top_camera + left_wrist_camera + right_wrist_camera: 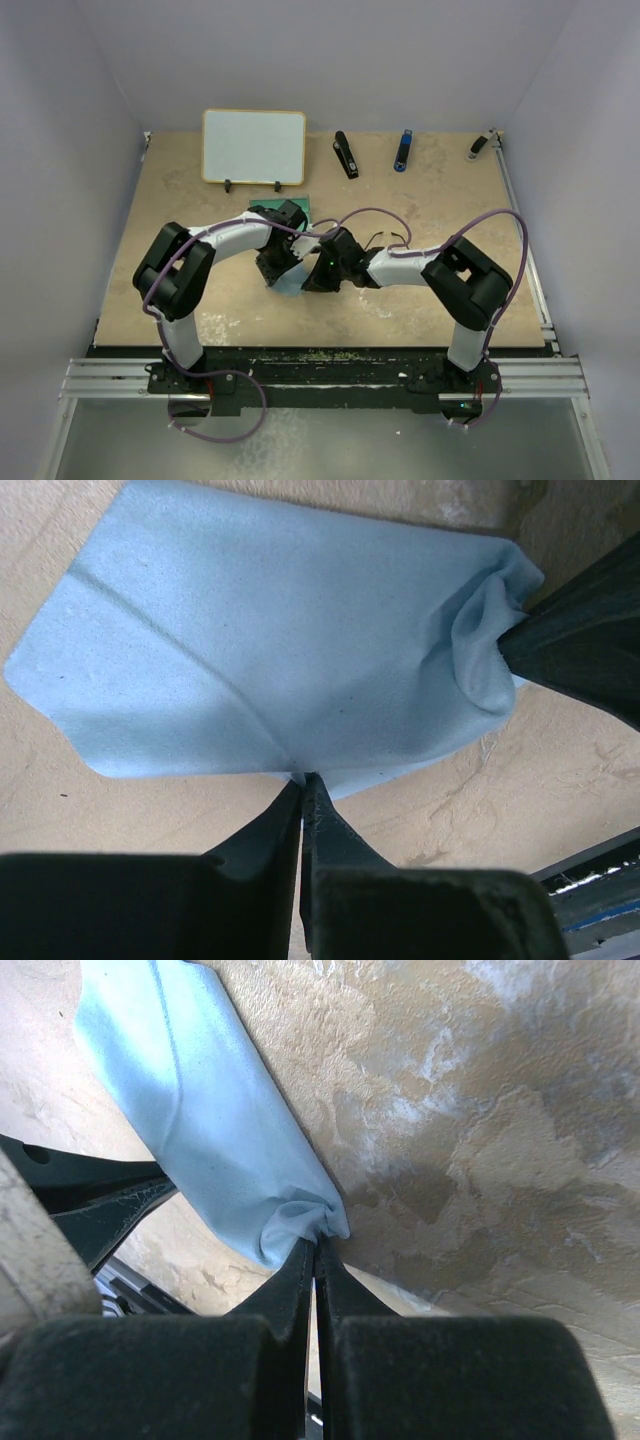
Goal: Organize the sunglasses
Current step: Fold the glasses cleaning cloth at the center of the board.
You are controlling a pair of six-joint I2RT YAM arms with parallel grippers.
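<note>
- Left jaws are clamped on the edge of the blue cloth (260,650), right jaws clamped on its bunched corner
- The two grips likely serve to stretch it for folding

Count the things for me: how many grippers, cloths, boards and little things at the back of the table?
Grippers: 2, left gripper and right gripper
Cloths: 1, light-blue cloth
Boards: 1, whiteboard
Little things at the far edge: 3, black item, blue item, black-and-silver item
Total: 7
</note>
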